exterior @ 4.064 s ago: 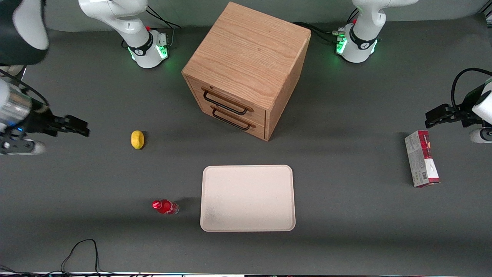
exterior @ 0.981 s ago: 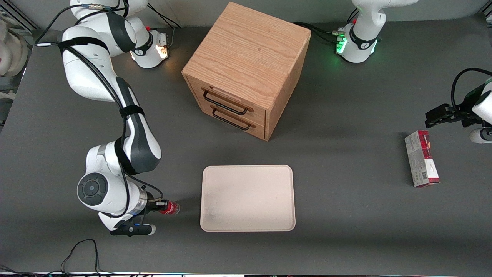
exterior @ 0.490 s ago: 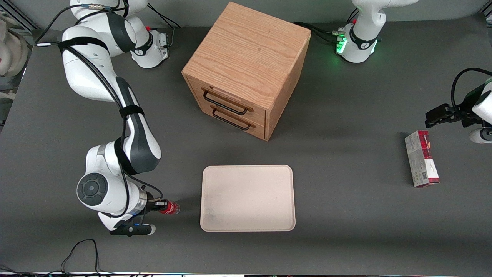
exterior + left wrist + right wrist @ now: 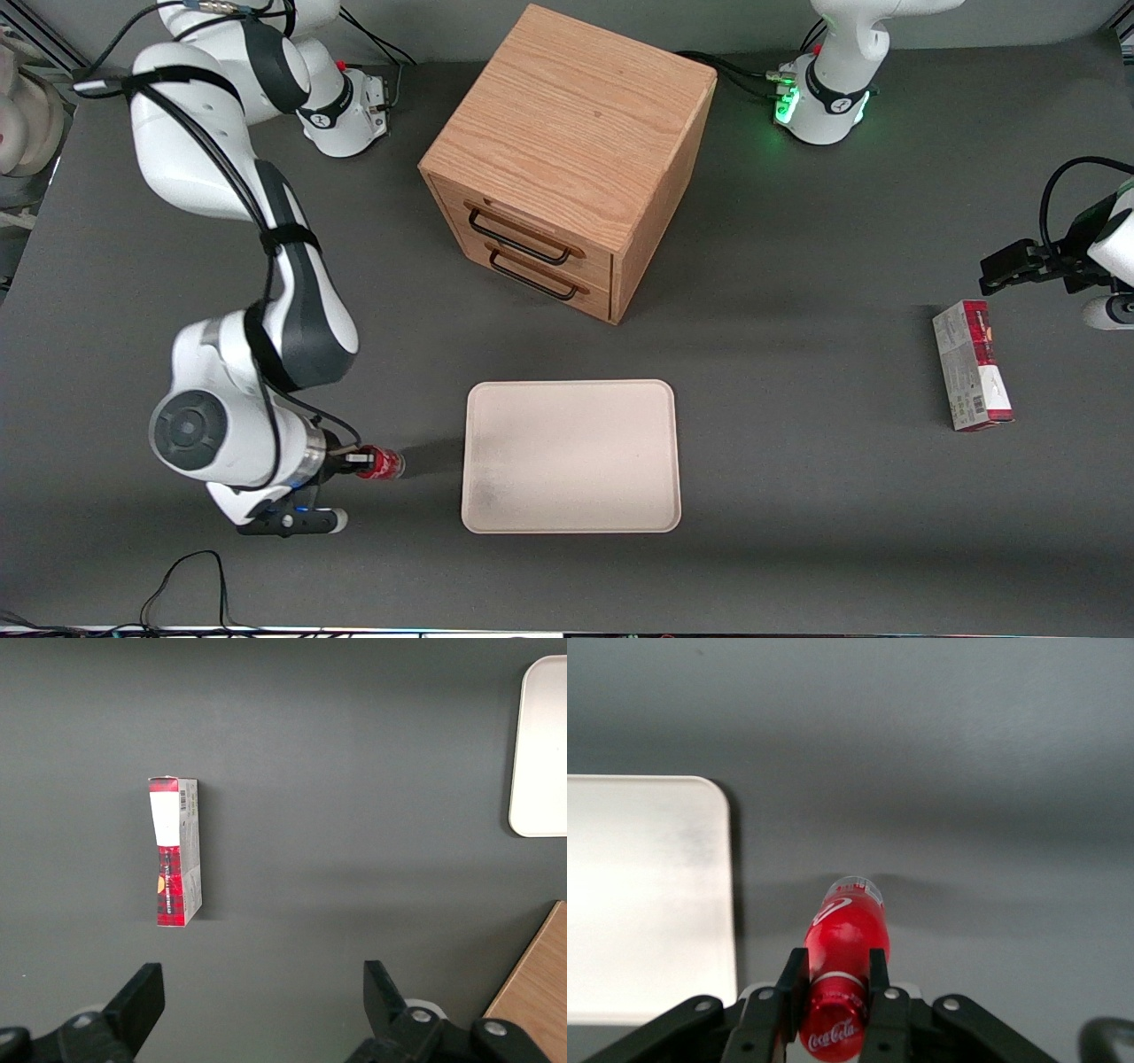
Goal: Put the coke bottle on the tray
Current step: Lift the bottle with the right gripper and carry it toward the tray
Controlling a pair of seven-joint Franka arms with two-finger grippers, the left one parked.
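Two fingers (image 4: 790,985) of the gripper (image 4: 833,992) clamp the coke bottle (image 4: 842,974) near its cap. Bottle appears lifted, beside the tray (image 4: 571,456).

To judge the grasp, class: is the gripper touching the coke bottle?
Touching. The right wrist view shows the gripper with both fingers pressed against the coke bottle near its cap.

Light: even, overhead | Shadows: soft beside drawer cabinet (image 4: 567,151), tray (image 4: 571,456) | Glare: tray washed out, wrist view | Focus: sharp
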